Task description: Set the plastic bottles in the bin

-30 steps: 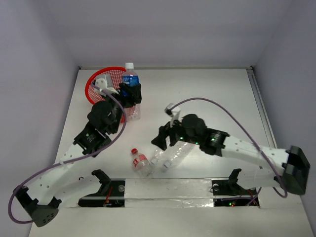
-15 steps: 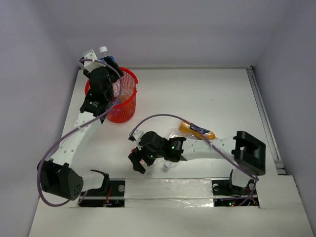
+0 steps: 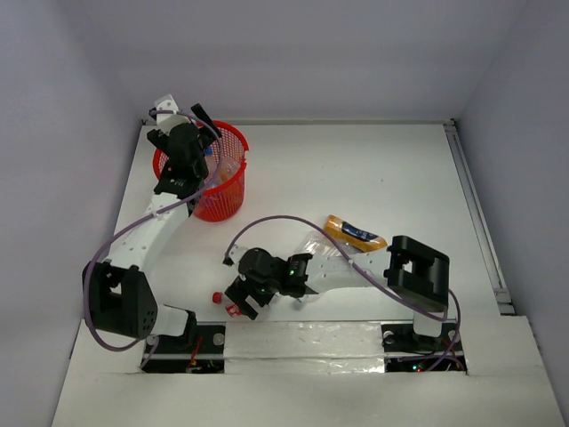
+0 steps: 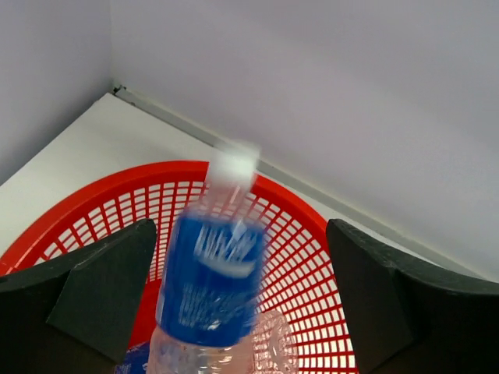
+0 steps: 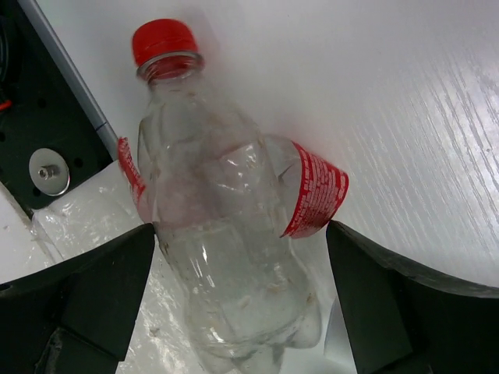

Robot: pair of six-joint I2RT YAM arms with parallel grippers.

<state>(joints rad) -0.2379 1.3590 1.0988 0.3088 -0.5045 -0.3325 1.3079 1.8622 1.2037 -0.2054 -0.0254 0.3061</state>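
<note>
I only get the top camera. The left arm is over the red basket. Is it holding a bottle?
Observer: No. The left wrist camera shows the left gripper open, with gaps on both sides of a blue-label bottle, blurred above the basket.
Operator: What's the right arm reaching for? I just see a red dot.
Observer: That dot is the red cap of a clear bottle lying on the table between the open fingers of the right gripper.
Operator: Is its sticker okay?
Observer: The red label looks loose, peeled away on one side.
</note>
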